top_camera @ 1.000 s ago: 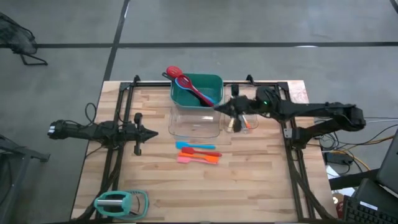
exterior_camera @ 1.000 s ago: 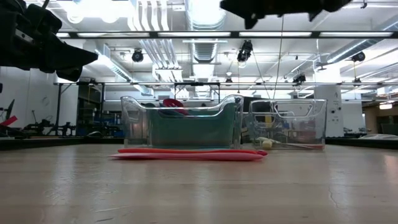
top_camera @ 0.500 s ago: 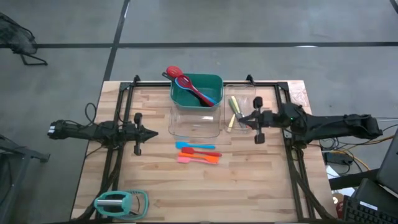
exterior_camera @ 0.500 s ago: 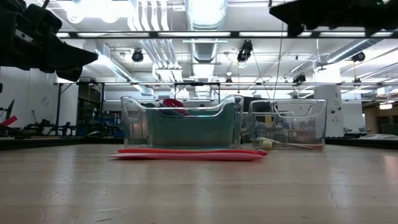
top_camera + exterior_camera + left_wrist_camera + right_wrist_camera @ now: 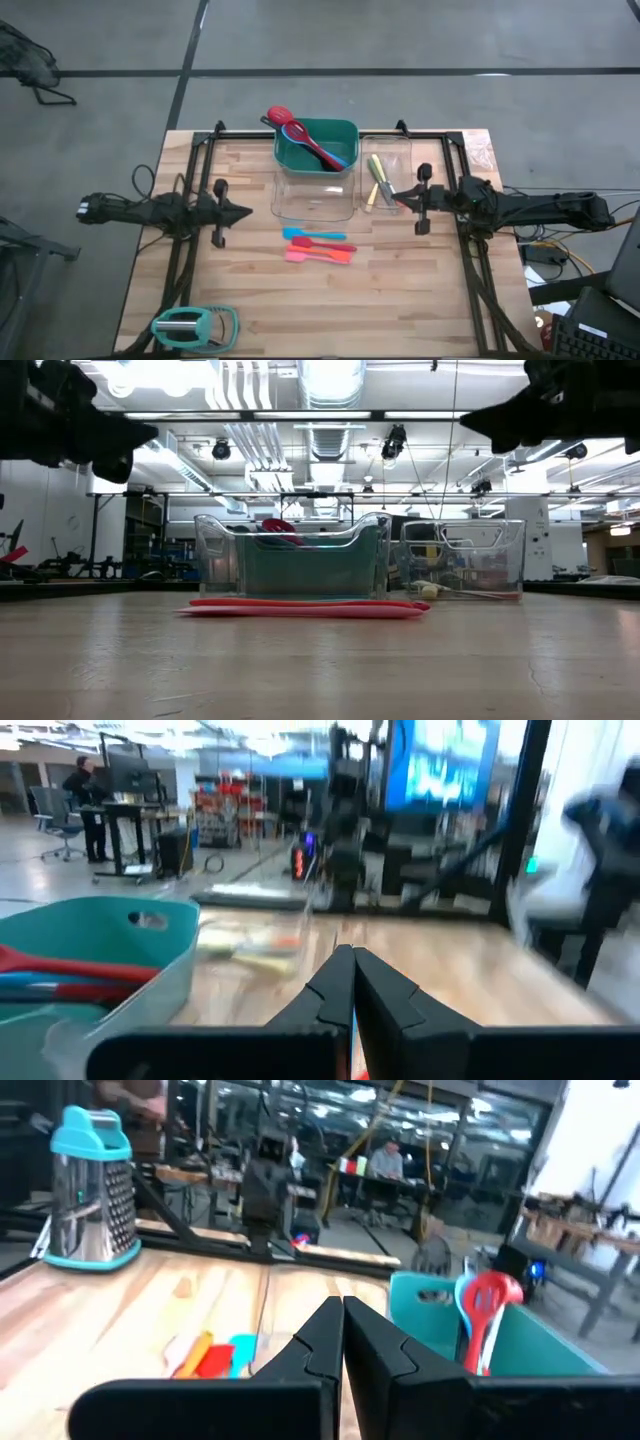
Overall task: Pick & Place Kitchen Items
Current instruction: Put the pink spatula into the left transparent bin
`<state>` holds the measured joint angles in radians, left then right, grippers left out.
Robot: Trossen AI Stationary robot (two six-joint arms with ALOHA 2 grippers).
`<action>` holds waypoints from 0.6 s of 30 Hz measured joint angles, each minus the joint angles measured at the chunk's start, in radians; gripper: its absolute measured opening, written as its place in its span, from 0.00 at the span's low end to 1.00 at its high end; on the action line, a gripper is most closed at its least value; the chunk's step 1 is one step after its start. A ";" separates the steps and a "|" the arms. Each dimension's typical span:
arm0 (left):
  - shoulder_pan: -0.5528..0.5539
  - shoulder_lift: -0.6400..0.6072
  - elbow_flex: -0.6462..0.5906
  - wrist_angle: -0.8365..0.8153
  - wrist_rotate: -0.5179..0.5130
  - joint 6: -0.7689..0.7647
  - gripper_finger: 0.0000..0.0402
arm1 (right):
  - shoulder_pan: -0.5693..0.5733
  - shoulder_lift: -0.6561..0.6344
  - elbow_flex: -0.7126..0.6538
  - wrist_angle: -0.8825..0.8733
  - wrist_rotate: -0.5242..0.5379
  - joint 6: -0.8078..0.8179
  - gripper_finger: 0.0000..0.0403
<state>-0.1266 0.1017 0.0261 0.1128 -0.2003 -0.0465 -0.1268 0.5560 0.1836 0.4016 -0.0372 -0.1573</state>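
Note:
A green bin (image 5: 340, 133) at the table's far middle holds a red spoon (image 5: 283, 118) and a blue utensil (image 5: 296, 131); their heads lean over its far-left rim. Just in front of it stands a clear bin (image 5: 314, 198). A second clear bin (image 5: 392, 150) to its right holds yellow and pale utensils (image 5: 376, 178). Blue, orange and pink utensils (image 5: 318, 246) lie flat on the wood at the middle. My left gripper (image 5: 250, 212) is shut and points level toward the clear bin from the left. My right gripper (image 5: 396, 196) is shut with nothing in it, beside the second clear bin.
A mint-green and grey grater (image 5: 193, 326) lies at the near left corner. Black frame rails (image 5: 190, 170) run along the table's left, right and far sides. Bare wood lies across the near half of the table.
My right gripper has drawn back from the bins at the far middle toward the table's right edge and has come down, staying shut and level. The utensils and bins lie as they did.

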 joint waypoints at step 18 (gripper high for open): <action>-0.001 0.133 0.056 0.296 0.095 -0.241 0.02 | 0.000 0.004 -0.020 -0.002 0.015 0.106 0.02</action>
<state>-0.1280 0.2348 0.0825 0.4092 -0.1052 -0.2879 -0.1268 0.5601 0.1639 0.3996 -0.0227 -0.0517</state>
